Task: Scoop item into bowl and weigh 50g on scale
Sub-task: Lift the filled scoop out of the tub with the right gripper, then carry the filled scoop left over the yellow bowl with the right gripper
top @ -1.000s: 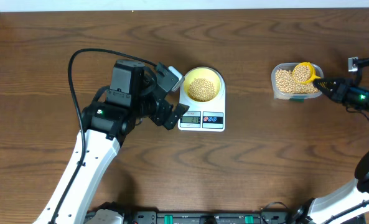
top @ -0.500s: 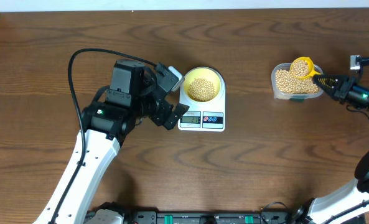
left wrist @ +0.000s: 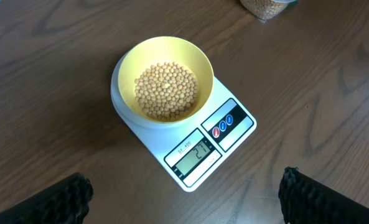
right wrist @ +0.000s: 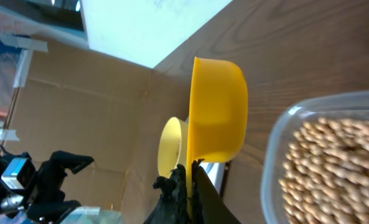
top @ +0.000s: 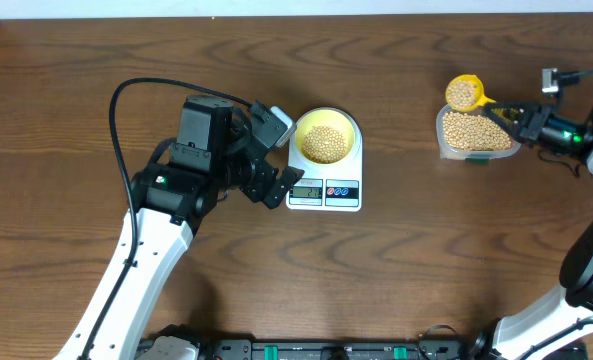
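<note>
The pale-yellow bowl (top: 325, 135) sits on the white scale (top: 324, 190) and holds tan beans (top: 324, 143). The left wrist view shows the bowl (left wrist: 163, 81), the beans (left wrist: 167, 90) and the scale's display (left wrist: 197, 154) lit. My left gripper (top: 274, 160) is open, just left of the scale, its fingers apart (left wrist: 183, 198). My right gripper (top: 516, 116) is shut on the handle of a bright yellow scoop (top: 464, 92) filled with beans, lifted over the far left corner of the clear container (top: 476, 132). The scoop (right wrist: 216, 112) is clamped between the fingers (right wrist: 190, 180).
The clear plastic container (right wrist: 321, 168) holds many more beans at the right of the table. A black cable (top: 146, 95) loops over the left arm. Brown cardboard stands beyond the table in the right wrist view.
My right gripper has lifted the scoop out of the container's beans and carried it up and to the left, loaded. The left arm, bowl and scale have not moved.
</note>
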`<state>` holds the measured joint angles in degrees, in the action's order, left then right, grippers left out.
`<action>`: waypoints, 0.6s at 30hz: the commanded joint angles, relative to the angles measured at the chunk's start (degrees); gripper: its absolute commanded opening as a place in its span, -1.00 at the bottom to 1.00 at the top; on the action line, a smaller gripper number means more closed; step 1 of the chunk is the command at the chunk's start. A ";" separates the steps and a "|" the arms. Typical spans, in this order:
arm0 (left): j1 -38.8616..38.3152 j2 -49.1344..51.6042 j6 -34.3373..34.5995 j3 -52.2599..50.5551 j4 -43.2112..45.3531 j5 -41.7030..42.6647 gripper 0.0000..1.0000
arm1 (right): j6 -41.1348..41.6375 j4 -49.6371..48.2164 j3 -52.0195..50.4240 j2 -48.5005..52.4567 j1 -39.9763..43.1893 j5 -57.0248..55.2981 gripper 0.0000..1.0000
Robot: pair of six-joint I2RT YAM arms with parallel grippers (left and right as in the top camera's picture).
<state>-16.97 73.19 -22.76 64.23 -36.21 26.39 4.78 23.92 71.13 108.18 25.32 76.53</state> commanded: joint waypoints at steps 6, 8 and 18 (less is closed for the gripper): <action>0.20 -0.22 -0.72 -0.26 -0.26 -0.52 0.96 | 7.26 -5.16 -0.11 0.37 -6.08 2.23 -0.98; 0.20 -0.22 -0.72 -0.26 -0.24 -0.52 0.95 | 7.45 -5.92 -0.11 0.37 -7.98 1.97 -0.98; 0.20 -0.22 -0.72 -0.26 -0.26 -0.52 0.96 | 8.96 -8.55 -0.11 0.37 -13.68 1.68 -0.98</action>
<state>-16.97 73.19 -22.76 64.23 -36.21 26.39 12.71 15.70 71.09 108.18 13.56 76.69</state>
